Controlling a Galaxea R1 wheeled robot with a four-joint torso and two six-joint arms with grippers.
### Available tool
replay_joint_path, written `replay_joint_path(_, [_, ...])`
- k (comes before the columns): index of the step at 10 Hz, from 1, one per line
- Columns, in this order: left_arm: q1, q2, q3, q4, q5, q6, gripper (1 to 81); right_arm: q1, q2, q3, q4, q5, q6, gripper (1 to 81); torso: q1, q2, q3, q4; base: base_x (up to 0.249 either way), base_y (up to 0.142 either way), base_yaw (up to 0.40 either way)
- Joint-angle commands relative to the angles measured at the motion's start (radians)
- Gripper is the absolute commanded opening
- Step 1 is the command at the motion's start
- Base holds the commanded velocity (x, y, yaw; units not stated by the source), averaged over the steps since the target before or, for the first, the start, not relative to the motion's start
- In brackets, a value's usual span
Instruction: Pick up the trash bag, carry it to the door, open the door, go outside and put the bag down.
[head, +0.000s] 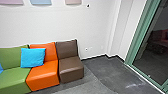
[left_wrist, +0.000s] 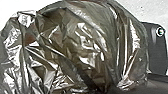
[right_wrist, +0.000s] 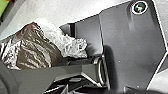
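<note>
Trash bag (left_wrist: 82, 47), dark, glossy and see-through, with a brownish tint and many creases, bulges close to the left wrist camera. In the right wrist view it lies near the robot's jointed bar, and crumpled whitish plastic (right_wrist: 72, 47) reaches from it toward the robot's dark plate. Where the bag is relative to the brown armless chair (head: 71, 66) cannot be told. I cannot tell whether the left claw or the right claw is apart, together or clamped on the bag.

In the head view, the orange armless chair (head: 45, 75) stands just beside the brown armless chair, on its left. The green armless chair (head: 15, 80) is farther left, past the orange one. A bright blue cushion (head: 33, 57) leans on the backrests of the orange and green chairs, left of the brown chair. The white wall (head: 90, 27) rises behind the brown chair; high on it are pale pink and pale blue panels (head: 40, 2), up and to the left of that chair. Dark grey floor (head: 112, 72) spreads to its right. Well apart from the brown chair, also to the right, is a green-framed glass panel (head: 138, 37); reddish furniture (head: 158, 37) shows dimly through the glass.
</note>
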Motion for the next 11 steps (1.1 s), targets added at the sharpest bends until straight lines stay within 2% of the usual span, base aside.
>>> replay_joint_path(1, [-0.04,-0.006,-0.003,0.007,0.069,0.009,1.0,0.036,-0.009,0.015,-0.009,-0.059,0.0,81.1,-0.064,0.1,-0.001,0.0,0.0,0.0,0.0])
replay_joint_path(3, [-0.04,-0.004,-0.003,0.008,0.069,0.009,1.0,0.035,-0.004,0.01,-0.009,-0.057,0.0,81.1,-0.075,0.117,0.007,0.0,0.0,0.0,0.0])
replay_joint_path(6, [-0.04,-0.004,-0.003,0.008,0.069,0.009,1.0,0.036,0.002,0.001,-0.009,-0.059,0.0,81.1,-0.142,0.219,0.008,0.0,0.0,0.0,0.0])
replay_joint_path(7, [-0.04,-0.004,-0.003,0.008,0.067,0.009,1.0,0.036,0.002,0.001,-0.009,-0.059,0.0,81.1,-0.102,0.157,0.008,0.0,0.0,0.0,0.0])
replay_joint_path(8, [-0.04,-0.004,-0.003,0.008,0.066,0.009,1.0,0.038,0.002,0.001,-0.009,-0.059,0.0,81.1,-0.123,0.193,0.009,0.0,0.0,0.0,0.0])
replay_joint_path(9, [-0.04,-0.003,-0.003,0.008,0.066,0.009,1.0,0.036,0.002,0.001,-0.009,-0.059,-0.002,81.1,-0.13,0.212,0.061,0.0,0.0,0.0,0.0])
replay_joint_path(11, [-0.04,-0.003,-0.005,0.008,0.066,0.007,1.0,0.035,0.004,-0.005,-0.009,-0.059,0.0,81.1,-0.136,0.228,0.1,0.0,0.0,0.0,0.0])
